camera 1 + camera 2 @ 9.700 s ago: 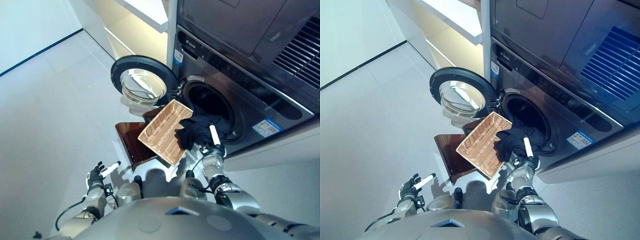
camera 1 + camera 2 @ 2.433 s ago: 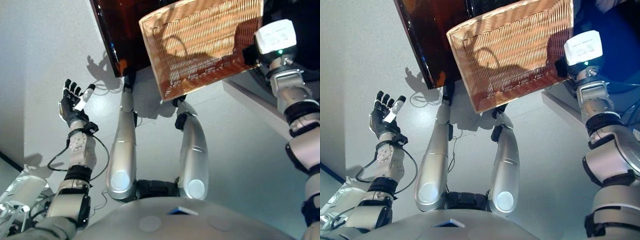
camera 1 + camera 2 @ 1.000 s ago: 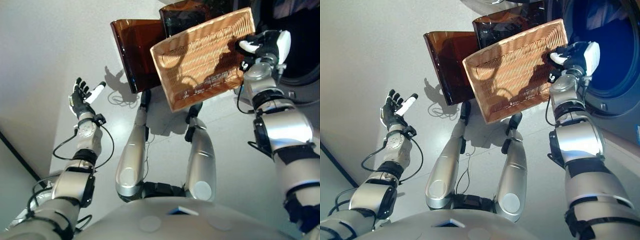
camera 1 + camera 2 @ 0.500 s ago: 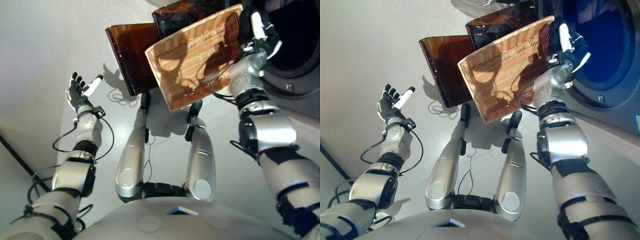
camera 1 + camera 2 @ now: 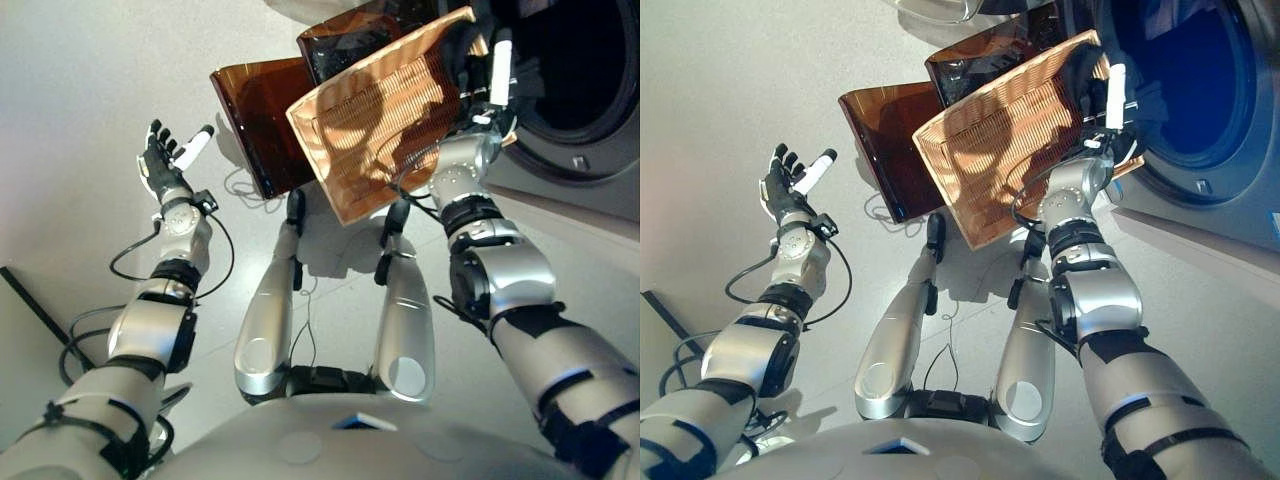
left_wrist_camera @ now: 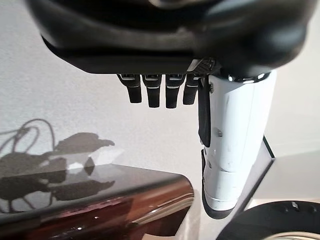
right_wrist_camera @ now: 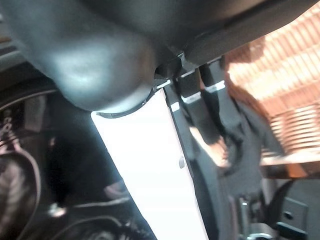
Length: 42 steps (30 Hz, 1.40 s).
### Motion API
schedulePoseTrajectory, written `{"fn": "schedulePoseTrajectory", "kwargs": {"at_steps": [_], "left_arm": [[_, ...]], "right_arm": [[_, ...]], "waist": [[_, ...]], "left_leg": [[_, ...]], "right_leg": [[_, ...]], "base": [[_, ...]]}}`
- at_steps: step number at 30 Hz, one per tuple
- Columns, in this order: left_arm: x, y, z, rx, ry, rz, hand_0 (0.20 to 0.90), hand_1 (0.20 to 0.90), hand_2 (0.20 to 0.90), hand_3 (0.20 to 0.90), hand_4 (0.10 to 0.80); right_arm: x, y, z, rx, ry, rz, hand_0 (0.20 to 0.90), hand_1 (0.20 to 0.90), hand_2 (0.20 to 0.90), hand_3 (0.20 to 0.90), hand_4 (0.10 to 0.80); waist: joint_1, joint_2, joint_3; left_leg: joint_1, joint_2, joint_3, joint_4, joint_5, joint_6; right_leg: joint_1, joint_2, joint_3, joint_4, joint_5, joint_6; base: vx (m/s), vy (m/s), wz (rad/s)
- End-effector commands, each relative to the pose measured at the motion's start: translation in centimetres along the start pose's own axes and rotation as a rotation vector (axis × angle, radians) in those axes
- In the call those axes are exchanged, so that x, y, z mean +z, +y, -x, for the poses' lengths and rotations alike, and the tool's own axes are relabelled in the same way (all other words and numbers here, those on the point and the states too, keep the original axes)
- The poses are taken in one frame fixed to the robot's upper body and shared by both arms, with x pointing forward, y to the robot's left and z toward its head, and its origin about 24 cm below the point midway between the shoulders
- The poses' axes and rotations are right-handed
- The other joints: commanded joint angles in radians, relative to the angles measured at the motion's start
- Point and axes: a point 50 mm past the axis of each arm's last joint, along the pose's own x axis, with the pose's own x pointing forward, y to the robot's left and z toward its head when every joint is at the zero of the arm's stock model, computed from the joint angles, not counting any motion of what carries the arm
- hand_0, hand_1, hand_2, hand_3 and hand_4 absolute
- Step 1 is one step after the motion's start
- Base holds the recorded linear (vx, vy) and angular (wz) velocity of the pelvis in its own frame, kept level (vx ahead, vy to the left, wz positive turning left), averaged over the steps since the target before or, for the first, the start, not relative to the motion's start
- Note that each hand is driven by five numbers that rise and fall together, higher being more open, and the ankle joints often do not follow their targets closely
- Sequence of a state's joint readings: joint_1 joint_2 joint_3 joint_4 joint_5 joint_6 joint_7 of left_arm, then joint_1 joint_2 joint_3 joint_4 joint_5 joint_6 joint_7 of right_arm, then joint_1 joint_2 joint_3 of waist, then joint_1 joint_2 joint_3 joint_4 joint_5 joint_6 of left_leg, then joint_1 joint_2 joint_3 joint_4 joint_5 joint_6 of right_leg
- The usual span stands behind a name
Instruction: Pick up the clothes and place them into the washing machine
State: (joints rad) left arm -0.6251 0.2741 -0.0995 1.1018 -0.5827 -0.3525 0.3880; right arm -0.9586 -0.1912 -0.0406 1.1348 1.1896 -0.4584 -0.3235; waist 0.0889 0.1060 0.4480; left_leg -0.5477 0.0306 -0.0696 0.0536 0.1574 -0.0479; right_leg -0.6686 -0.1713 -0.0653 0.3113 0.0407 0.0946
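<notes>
Showing dark clothes [image 5: 455, 45] w/ basket [image 5: 385, 120]

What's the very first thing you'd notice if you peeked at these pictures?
The big woven basket, tipped up in the middle and leaning on two shiny brown boxes. The right hand reaches up beside it at the dark round mouth of the washing machine. Far off on the other side, the left hand hangs open over bare floor.
</notes>
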Motion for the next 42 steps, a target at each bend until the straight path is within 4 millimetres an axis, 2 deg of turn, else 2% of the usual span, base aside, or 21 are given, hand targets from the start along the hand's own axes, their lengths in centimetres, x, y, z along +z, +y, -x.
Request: {"fn": "schedulePoseTrajectory", "kwargs": {"at_steps": [1, 3, 8, 10, 13, 17, 18, 20, 22, 23, 24, 25, 26, 27, 28, 29, 34, 35, 42], "left_arm": [[0.4, 0.5, -0.4, 0.032, -0.026, -0.017, 0.900, 0.900, 0.900, 0.900, 0.800], [0.2, -0.7, 0.0, 0.002, -0.019, -0.013, 0.900, 0.900, 0.900, 0.900, 0.800], [0.4, -2.0, 0.2, -0.019, -0.024, -0.008, 0.900, 0.900, 0.900, 0.900, 0.800], [0.2, -2.2, 0.3, -0.021, -0.020, -0.006, 0.900, 0.900, 0.900, 0.900, 0.800], [-1.5, -2.0, 1.2, -0.025, 0.024, -0.014, 0.900, 0.900, 0.900, 0.900, 0.800], [-2.4, -1.9, 1.7, -0.027, 0.045, -0.004, 0.900, 0.900, 0.900, 0.900, 0.800], [-2.4, -2.0, 1.7, -0.030, 0.045, 0.007, 0.900, 0.900, 0.900, 0.900, 0.800], [-2.5, -1.9, 1.8, -0.033, 0.048, 0.010, 0.900, 0.900, 0.900, 0.900, 0.800], [-3.1, -1.5, 2.0, -0.039, 0.060, 0.010, 0.900, 0.900, 0.900, 0.900, 0.800], [-3.4, -1.1, 2.1, -0.039, 0.067, 0.006, 0.900, 0.900, 0.900, 0.900, 0.800], [-4.2, -0.1, 2.4, -0.035, 0.084, 0.001, 0.900, 0.900, 0.900, 0.900, 0.800], [-4.2, -0.1, 2.4, -0.036, 0.084, 0.002, 0.900, 0.900, 0.900, 0.900, 0.800], [-4.8, 0.9, 2.6, -0.032, 0.094, -0.008, 0.900, 0.900, 0.900, 0.900, 0.800], [-4.8, 0.9, 2.6, -0.033, 0.095, -0.007, 0.900, 0.900, 0.900, 0.900, 0.800], [-4.8, 1.8, 2.5, -0.023, 0.096, 0.000, 0.900, 0.900, 0.900, 0.900, 0.800], [-4.8, 2.2, 2.5, -0.024, 0.094, 0.004, 0.900, 0.900, 0.900, 0.900, 0.800], [-5.4, 3.2, 2.8, -0.030, 0.102, 0.029, 0.900, 0.900, 0.900, 0.900, 0.800], [-5.4, 3.8, 2.9, -0.028, 0.099, 0.036, 0.900, 0.900, 0.900, 0.900, 0.800], [-6.2, 4.2, 3.5, -0.030, 0.111, 0.022, 0.900, 0.900, 0.900, 0.900, 0.800]], "right_arm": [[-0.8, -0.3, 0.6, 0.067, -0.009, -0.001, 0.900, 0.900, 0.900, 0.900, 0.800], [-2.4, -0.7, 1.4, 0.076, 0.037, -0.029, 0.900, 0.900, 0.900, 0.900, 0.800], [-3.9, -1.0, 2.2, 0.068, 0.079, -0.092, 0.900, 0.900, 0.900, 0.900, 0.800], [-4.3, -1.2, 2.5, 0.060, 0.087, -0.122, 0.900, 0.900, 0.900, 0.900, 0.800], [-5.3, -2.3, 3.2, -0.001, 0.101, -0.288, 0.900, 0.900, 0.900, 0.900, 0.800], [-5.5, -3.2, 3.3, -0.042, 0.097, -0.345, 0.900, 0.900, 0.900, 0.900, 0.800], [-4.8, -3.2, 2.9, -0.064, 0.072, -0.387, 0.900, 0.900, 0.900, 0.900, 0.800], [-4.3, -3.1, 2.6, -0.075, 0.054, -0.408, 0.900, 0.900, 0.900, 0.900, 0.800], [-3.3, -2.9, 2.1, -0.086, 0.021, -0.442, 0.900, 0.900, 0.900, 0.900, 0.800], [-2.8, -2.9, 1.8, -0.093, 0.007, -0.452, 0.900, 0.900, 0.900, 0.900, 0.800], [-1.7, -2.8, 1.4, -0.098, -0.033, -0.473, 0.900, 0.900, 0.900, 0.900, 0.800], [-1.7, -2.8, 1.4, -0.098, -0.034, -0.472, 0.900, 0.900, 0.900, 0.900, 0.800], [-1.0, -2.7, 1.1, -0.095, -0.057, -0.474, 0.900, 0.900, 0.900, 0.900, 0.800], [-1.0, -2.7, 1.1, -0.095, -0.057, -0.473, 0.900, 0.900, 0.900, 0.900, 0.800], [-0.1, -2.4, 0.8, -0.087, -0.080, -0.469, 0.900, 0.900, 0.900, 0.900, 0.800], [0.3, -2.2, 0.6, -0.083, -0.092, -0.467, 0.900, 0.900, 0.900, 0.900, 0.800], [2.3, -1.7, -0.1, -0.070, -0.145, -0.427, 0.900, 0.900, 0.900, 0.900, 0.800], [3.5, -1.6, -0.5, -0.071, -0.176, -0.392, 0.900, 0.900, 0.900, 0.900, 0.800], [4.6, -2.2, -0.9, -0.081, -0.206, -0.382, 0.900, 0.900, 0.900, 0.900, 0.800]], "waist": [[-0.019, -0.017, -0.102], [-0.023, -0.019, -0.107], [-0.024, -0.010, -0.112], [-0.025, -0.007, -0.111], [-0.021, 0.013, -0.116], [-0.015, 0.036, -0.119], [-0.012, 0.059, -0.124], [-0.010, 0.071, -0.127], [-0.002, 0.101, -0.137], [0.002, 0.114, -0.141], [0.010, 0.143, -0.149], [0.009, 0.144, -0.149], [0.015, 0.172, -0.152], [0.015, 0.173, -0.152], [0.021, 0.199, -0.155], [0.025, 0.208, -0.154], [0.030, 0.238, -0.154], [0.032, 0.243, -0.156], [0.029, 0.235, -0.171]], "left_leg": [[0.034, -0.074, 0.002, 0.042, -0.095, -0.024], [0.043, -0.077, 0.007, 0.038, -0.095, -0.023], [0.050, -0.083, 0.013, 0.038, -0.103, -0.021], [0.047, -0.085, 0.014, 0.036, -0.096, -0.021], [0.060, -0.092, 0.016, 0.036, -0.107, -0.019], [0.063, -0.103, 0.019, 0.036, -0.105, -0.014], [0.067, -0.110, 0.020, 0.035, -0.115, -0.014], [0.063, -0.115, 0.021, 0.035, -0.108, -0.012], [0.067, -0.128, 0.023, 0.033, -0.110, -0.008], [0.068, -0.134, 0.025, 0.032, -0.111, -0.007], [0.073, -0.146, 0.028, 0.030, -0.121, -0.003], [0.069, -0.146, 0.029, 0.030, -0.114, -0.003], [0.075, -0.156, 0.033, 0.029, -0.124, 0.003], [0.071, -0.157, 0.034, 0.029, -0.117, 0.003], [0.073, -0.164, 0.040, 0.029, -0.127, 0.008], [0.073, -0.167, 0.044, 0.029, -0.129, 0.010], [0.068, -0.175, 0.055, 0.023, -0.122, 0.014], [0.066, -0.175, 0.059, 0.019, -0.116, 0.013], [0.068, -0.175, 0.065, 0.009, -0.116, 0.008]], "right_leg": [[0.105, -0.011, 0.063, -0.122, 0.046, 0.031], [0.117, -0.014, 0.068, -0.134, 0.051, 0.033], [0.129, -0.021, 0.074, -0.141, 0.048, 0.035], [0.127, -0.024, 0.075, -0.144, 0.055, 0.035], [0.136, -0.030, 0.080, -0.141, 0.043, 0.037], [0.139, -0.040, 0.089, -0.143, 0.049, 0.040], [0.141, -0.051, 0.094, -0.140, 0.041, 0.043], [0.138, -0.056, 0.096, -0.141, 0.047, 0.044], [0.137, -0.065, 0.105, -0.137, 0.044, 0.047], [0.136, -0.070, 0.108, -0.135, 0.043, 0.049], [0.140, -0.082, 0.119, -0.136, 0.035, 0.052], [0.137, -0.082, 0.120, -0.137, 0.044, 0.053], [0.136, -0.092, 0.128, -0.135, 0.035, 0.056], [0.133, -0.092, 0.129, -0.137, 0.044, 0.056], [0.128, -0.101, 0.139, -0.134, 0.039, 0.059], [0.125, -0.104, 0.143, -0.135, 0.038, 0.060], [0.112, -0.112, 0.161, -0.142, 0.051, 0.063], [0.111, -0.113, 0.166, -0.149, 0.057, 0.063], [0.106, -0.110, 0.170, -0.160, 0.058, 0.059]], "base": [[0.000, 0.000, 0.00], [0.027, 0.029, -0.02], [0.010, 0.036, -0.03], [0.017, 0.039, -0.06], [0.016, 0.049, -0.03], [0.031, 0.072, -0.01], [0.023, 0.084, 0.05], [0.011, 0.081, 0.03], [0.021, 0.101, 0.00], [0.080, 0.157, -0.02], [0.041, 0.122, -0.04], [0.079, 0.167, -0.06], [-0.001, 0.083, -0.05], [0.073, 0.143, -0.08], [0.035, 0.087, -0.06], [0.034, 0.086, -0.10], [0.030, 0.051, -0.07], [-0.006, 0.010, -0.06], [0.022, 0.002, -0.03]]}}
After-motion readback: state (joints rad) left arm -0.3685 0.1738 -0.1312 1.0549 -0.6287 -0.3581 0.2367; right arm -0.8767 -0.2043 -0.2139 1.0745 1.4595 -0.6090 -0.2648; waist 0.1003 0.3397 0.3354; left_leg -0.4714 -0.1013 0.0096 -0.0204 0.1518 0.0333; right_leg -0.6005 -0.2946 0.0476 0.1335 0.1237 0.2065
